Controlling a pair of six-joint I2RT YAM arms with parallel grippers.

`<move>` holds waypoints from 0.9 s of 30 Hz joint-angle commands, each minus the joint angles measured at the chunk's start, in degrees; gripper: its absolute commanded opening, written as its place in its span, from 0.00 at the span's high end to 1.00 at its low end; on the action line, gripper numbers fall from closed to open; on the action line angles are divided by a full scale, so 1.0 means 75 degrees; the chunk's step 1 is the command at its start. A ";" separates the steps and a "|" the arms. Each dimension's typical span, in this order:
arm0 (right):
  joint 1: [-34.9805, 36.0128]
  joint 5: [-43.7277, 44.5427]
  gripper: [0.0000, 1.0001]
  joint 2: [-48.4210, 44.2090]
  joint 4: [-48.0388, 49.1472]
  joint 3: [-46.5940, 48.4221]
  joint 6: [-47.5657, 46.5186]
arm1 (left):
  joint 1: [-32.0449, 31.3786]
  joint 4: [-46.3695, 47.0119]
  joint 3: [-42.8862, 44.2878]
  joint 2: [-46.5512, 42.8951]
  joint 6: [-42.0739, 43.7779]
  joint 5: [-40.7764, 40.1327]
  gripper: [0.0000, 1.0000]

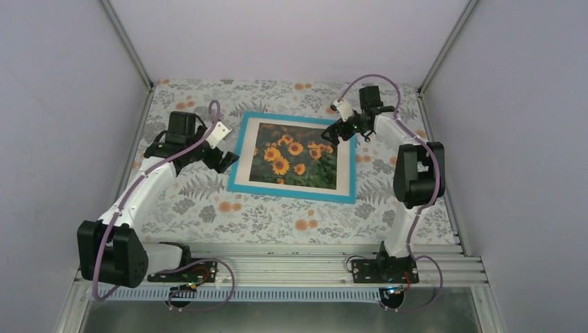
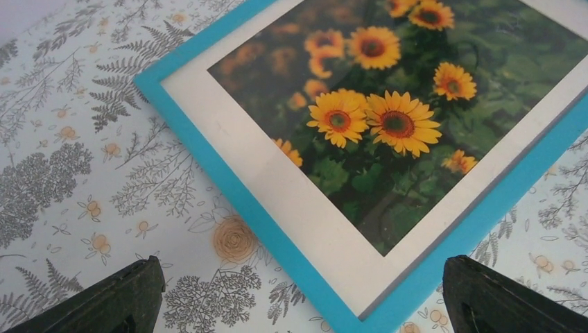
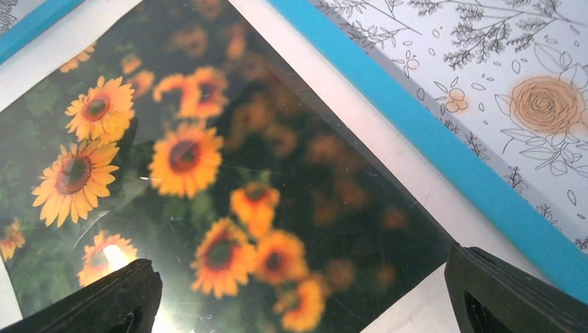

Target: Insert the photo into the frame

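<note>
One frame [image 1: 294, 195], one photo [image 1: 295, 156], one mat [image 1: 244, 158], two claws: left claw [image 1: 223, 161], right claw [image 1: 333, 132].

Plain lilac-grey walls [image 1: 291, 35] fill the top, left and right of the view, meeting at slanted aluminium corner posts [image 1: 127, 45], around a worktop [image 1: 208, 208] under a white covering printed with grey ferns and orange roses, with slotted aluminium rails [image 1: 277, 267] along the bottom.

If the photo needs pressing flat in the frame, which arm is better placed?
Right, probably. The open right gripper hangs over the photo at its far corner inside the frame; the open left gripper sits beside the frame's edge, over the table.
</note>
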 commanded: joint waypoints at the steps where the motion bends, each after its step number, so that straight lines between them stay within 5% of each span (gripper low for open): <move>1: -0.0096 -0.0207 0.00 0.0301 0.0245 0.0319 0.0044 | -0.0328 -0.0042 -0.0282 0.0171 0.0422 -0.0370 0.00; 12: -0.0309 -0.0291 0.00 0.1586 0.0529 0.1511 0.0480 | -0.1571 0.0497 -0.1185 0.0616 0.0882 -0.1383 0.00; 20: -0.0346 -0.0442 0.00 0.1632 0.0314 0.1594 0.0494 | -0.1574 0.0816 0.0233 0.2120 0.0764 -0.1168 0.00; 27: -0.0240 -0.1684 0.00 0.0078 -0.1449 -0.0002 -0.1683 | -0.1487 0.1334 0.2485 0.4201 -0.0159 -0.0741 0.00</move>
